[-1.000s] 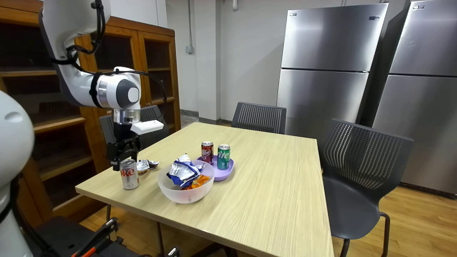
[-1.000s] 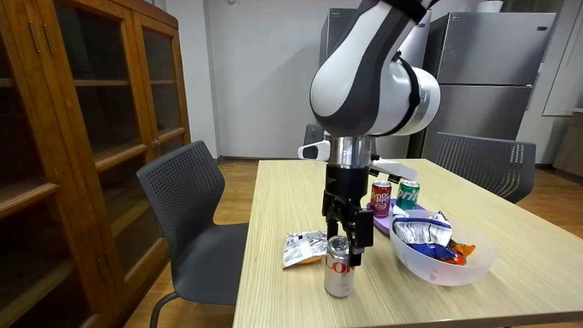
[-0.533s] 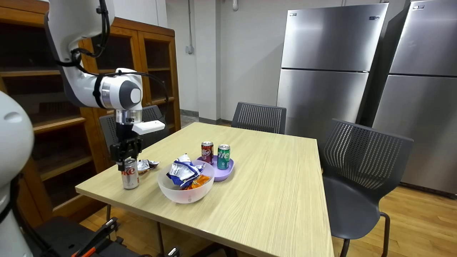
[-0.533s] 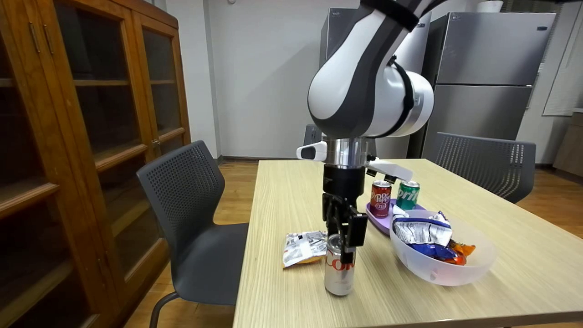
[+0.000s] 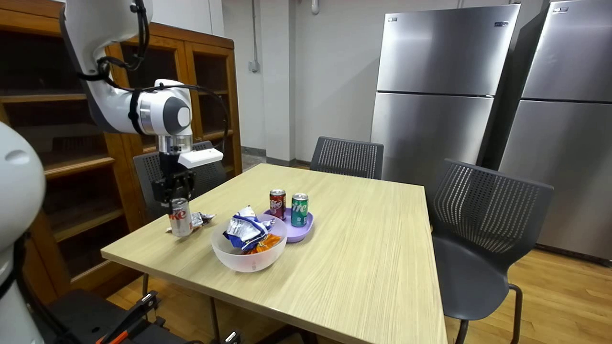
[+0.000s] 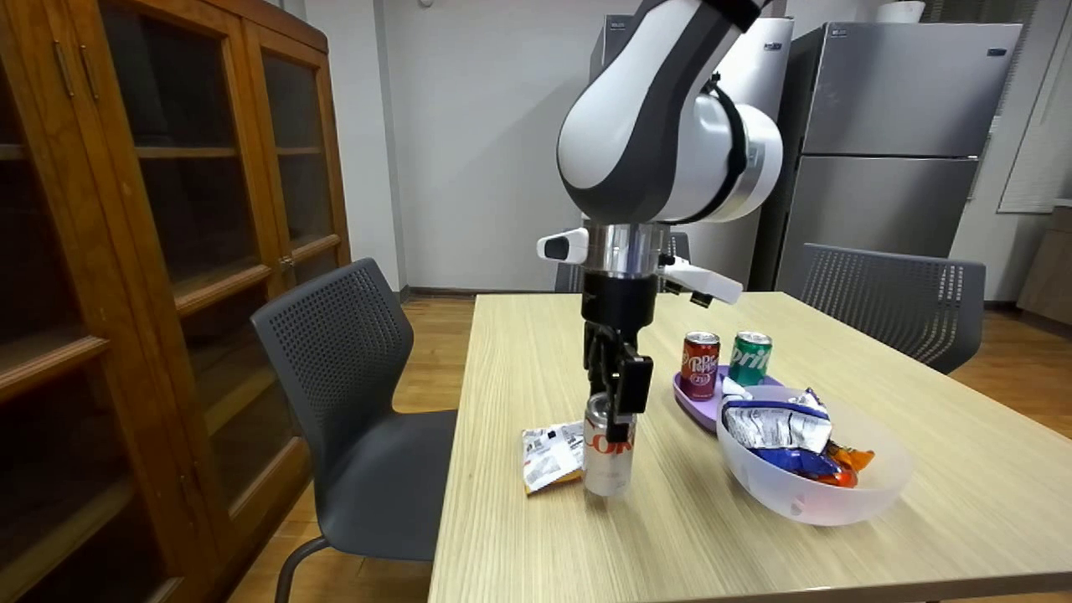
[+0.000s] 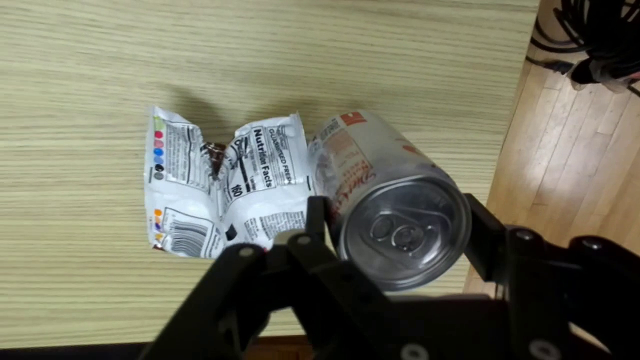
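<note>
Near a corner of the tabletop (image 5: 363, 248), the gripper (image 7: 399, 227) grasps a silver, red-lettered Coke can (image 6: 605, 469), nearly upright and seemingly airborne. Only the wrist view makes the white packet (image 7: 235, 205) readable and shows the can's ring tab (image 7: 407, 237).

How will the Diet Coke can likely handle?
Pinched by the gripper near its top, the Diet Coke can may slip or swing, its side looking smooth. Its round body would probably roll if laid down. The lid looks unopened, so it may be heavy for its size.
</note>
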`<action>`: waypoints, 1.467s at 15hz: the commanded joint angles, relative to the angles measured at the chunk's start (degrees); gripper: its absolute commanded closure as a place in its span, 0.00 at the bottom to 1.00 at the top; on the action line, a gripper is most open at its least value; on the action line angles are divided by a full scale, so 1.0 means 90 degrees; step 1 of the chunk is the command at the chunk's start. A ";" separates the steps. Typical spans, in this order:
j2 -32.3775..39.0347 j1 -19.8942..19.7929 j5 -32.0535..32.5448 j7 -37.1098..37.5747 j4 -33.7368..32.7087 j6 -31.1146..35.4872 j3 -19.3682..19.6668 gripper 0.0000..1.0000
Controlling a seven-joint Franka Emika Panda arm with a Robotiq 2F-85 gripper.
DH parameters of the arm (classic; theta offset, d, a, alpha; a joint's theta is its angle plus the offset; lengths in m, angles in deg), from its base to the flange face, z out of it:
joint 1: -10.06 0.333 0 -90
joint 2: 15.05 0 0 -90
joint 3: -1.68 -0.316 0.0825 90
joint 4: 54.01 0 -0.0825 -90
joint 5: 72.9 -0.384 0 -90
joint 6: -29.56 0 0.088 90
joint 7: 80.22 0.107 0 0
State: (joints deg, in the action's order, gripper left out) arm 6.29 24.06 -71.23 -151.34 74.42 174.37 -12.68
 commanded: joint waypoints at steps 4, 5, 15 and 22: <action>-0.0430 -0.0210 0.0168 0.0431 -0.0372 -0.0132 -0.0069 0.59; -0.0450 -0.0241 0.0185 0.0454 -0.0440 -0.0144 -0.0039 0.59; -0.0592 -0.0826 0.0018 0.0705 -0.0912 -0.0321 0.0290 0.59; -0.0579 -0.1218 -0.0093 0.0805 -0.1103 -0.0644 0.0504 0.59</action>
State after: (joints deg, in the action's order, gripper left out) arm 2.62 14.35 -71.42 -145.39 65.50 172.02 -8.22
